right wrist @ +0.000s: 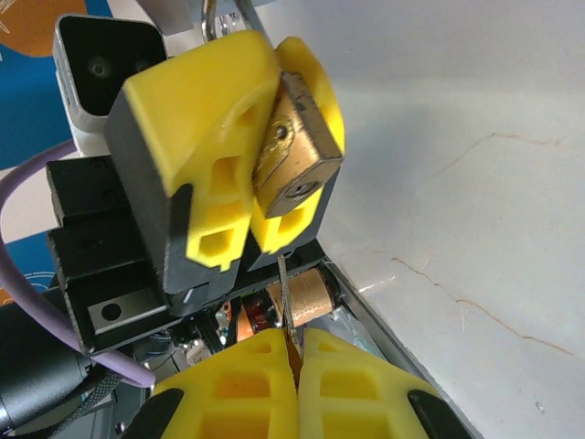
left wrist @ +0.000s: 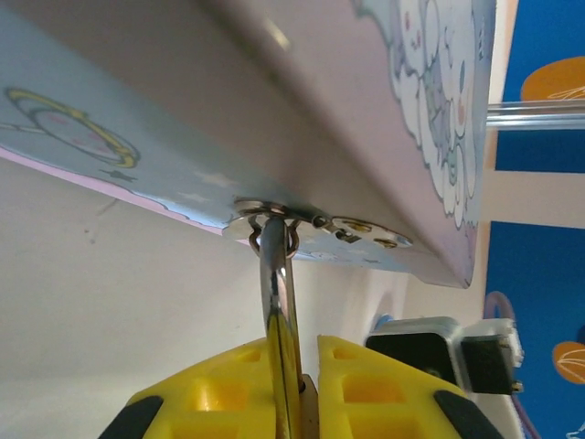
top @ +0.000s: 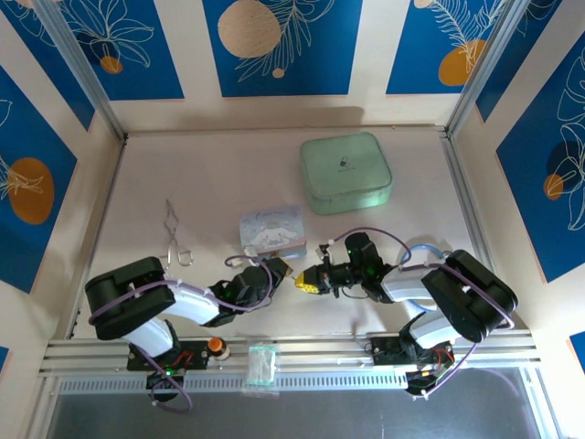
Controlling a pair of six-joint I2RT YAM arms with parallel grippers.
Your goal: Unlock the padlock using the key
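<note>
Pale cracked table (right wrist: 457, 256); blue floral wall panels (top: 274, 46); left gripper (right wrist: 274, 114) clamped on padlock (right wrist: 297, 165); right gripper (right wrist: 294, 346) pinching key (right wrist: 282, 293).

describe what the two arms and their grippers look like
The left arm and right arm are black with white shell sections, and thin purple cables loop along them. The left gripper and right gripper have blocky yellow fingers with square hollow pockets and dark patches at the outer edges.

No word or number can be read. The mint-green tin (top: 347, 172) has a small dark mark on its lid, too small to read. The pale blue cartoon tin (top: 271, 229) shows only drawings.
</note>
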